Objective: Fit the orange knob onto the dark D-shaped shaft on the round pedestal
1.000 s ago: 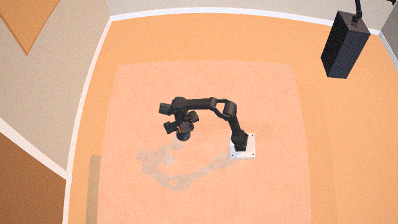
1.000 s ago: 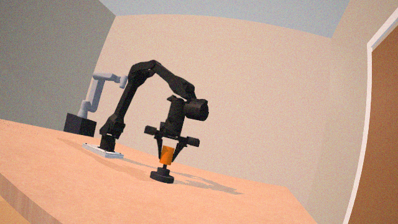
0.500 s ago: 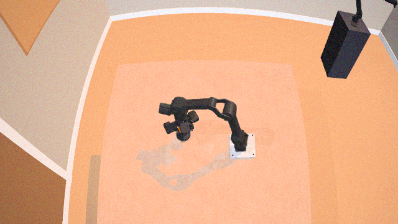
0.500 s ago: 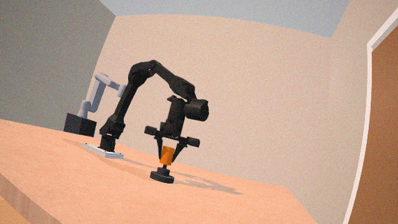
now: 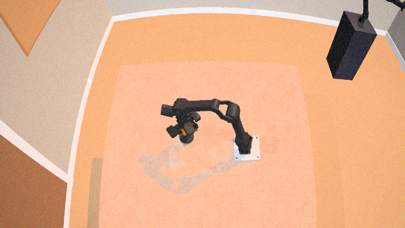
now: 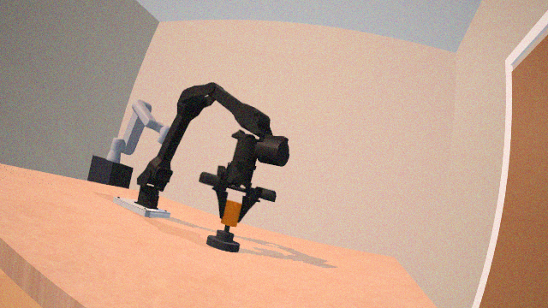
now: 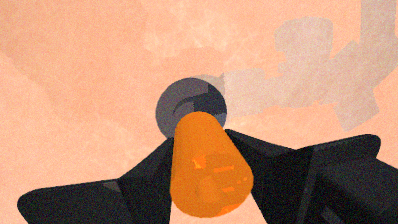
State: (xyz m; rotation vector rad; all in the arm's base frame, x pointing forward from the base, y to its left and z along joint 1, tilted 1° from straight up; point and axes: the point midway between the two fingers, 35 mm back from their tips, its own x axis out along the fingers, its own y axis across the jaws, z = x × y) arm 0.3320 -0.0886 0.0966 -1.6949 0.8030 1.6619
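In the exterior view, the black robot arm (image 5: 199, 105) (image 6: 175, 133) bends over the desk (image 5: 209, 202) (image 6: 163, 261) (image 7: 60, 60) like a big hook. Its foot stands on a white plate (image 5: 255, 155) (image 6: 160, 215), which is left of the middle in the exterior view and right of the middle in the top view. The end effector (image 5: 184, 131) (image 6: 231, 214) (image 7: 199, 138) points down and is clamped on the orange knob (image 5: 184, 132) (image 6: 231, 213) (image 7: 210, 160), with one dark finger on each side of it.

The knob is low in the middle of the exterior view, right above the round black stand (image 5: 186, 139) (image 6: 223, 243) (image 7: 167, 107). A bit of the thin dark post (image 6: 227, 228) shows between the bottom of the knob and the stand, so the knob is not all the way down. Whether the tip of the post is inside the hole cannot be told. The knob leans a little in the exterior view.

In the wrist view, the knob fills the lower middle and hides part of the stand behind it. A gray arm (image 6: 139, 115) on a black box (image 6: 109, 173) shows at the left of the exterior view.
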